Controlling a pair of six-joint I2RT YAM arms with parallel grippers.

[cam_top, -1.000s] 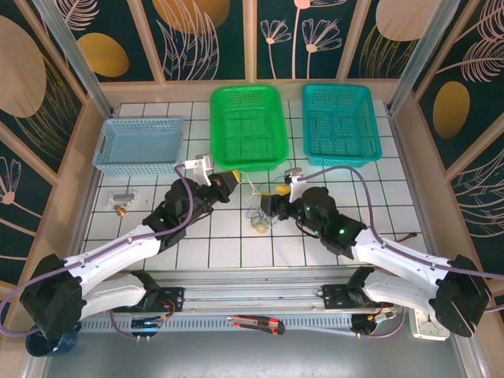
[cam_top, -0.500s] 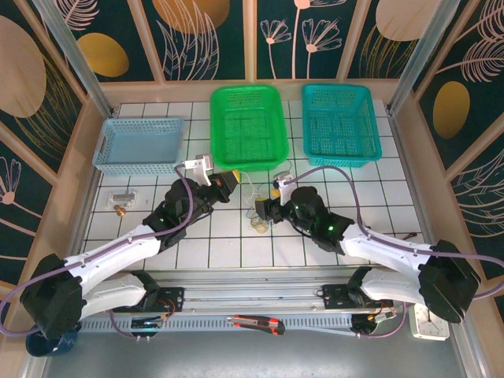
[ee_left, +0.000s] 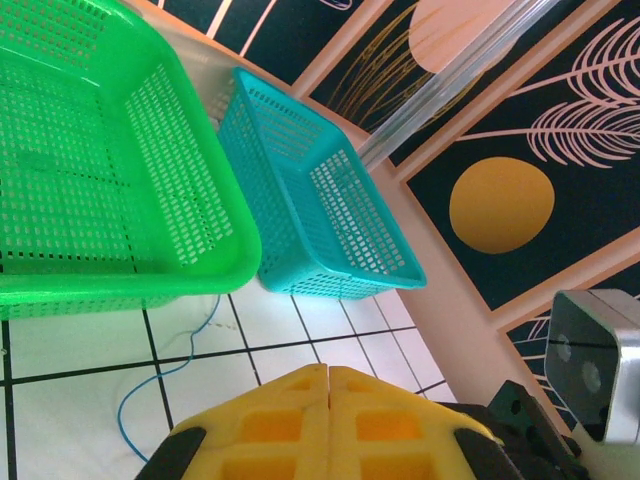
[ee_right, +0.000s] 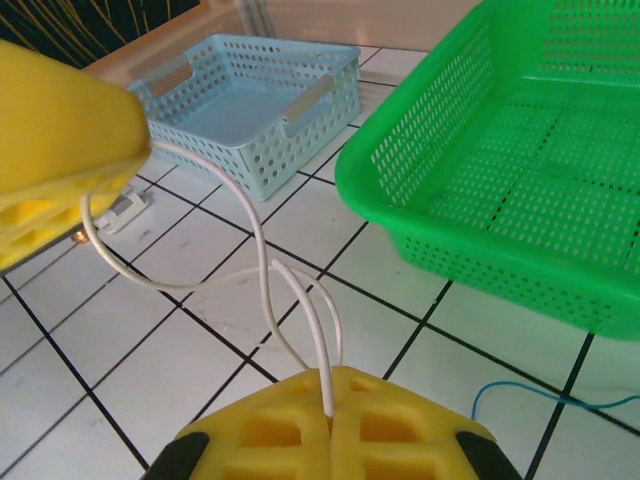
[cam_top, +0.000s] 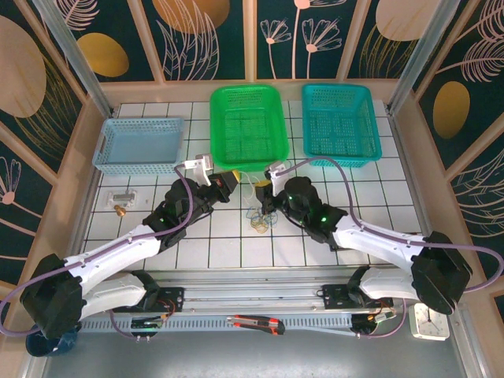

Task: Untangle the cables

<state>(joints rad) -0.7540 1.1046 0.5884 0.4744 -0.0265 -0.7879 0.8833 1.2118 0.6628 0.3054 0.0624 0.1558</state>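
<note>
The cables (cam_top: pixel 257 217) lie in a small tangle of yellowish, blue and white loops on the tiled table, between the two arms. My right gripper (ee_right: pixel 329 383) is shut on the white cable (ee_right: pixel 258 232), which rises from between its yellow fingertips. That cable loops across to my left gripper (ee_right: pixel 148 135) and runs out from its tip. My left gripper (ee_left: pixel 328 372) is shut; the left wrist view shows no cable between the tips. A thin blue cable (ee_left: pixel 168 373) curls on the tiles by the green basket. Both grippers (cam_top: pixel 230 183) (cam_top: pixel 264 191) hover close together above the tangle.
Three baskets stand along the back: light blue (cam_top: pixel 140 143) on the left, green (cam_top: pixel 247 126) in the middle, teal (cam_top: pixel 339 122) on the right. A small metal part (cam_top: pixel 120 197) lies at the left, and a clock (cam_top: pixel 429 324) sits at the near right corner.
My right arm has swung left toward the left gripper, and its jaws have closed on the white cable. The left arm has stayed still.
</note>
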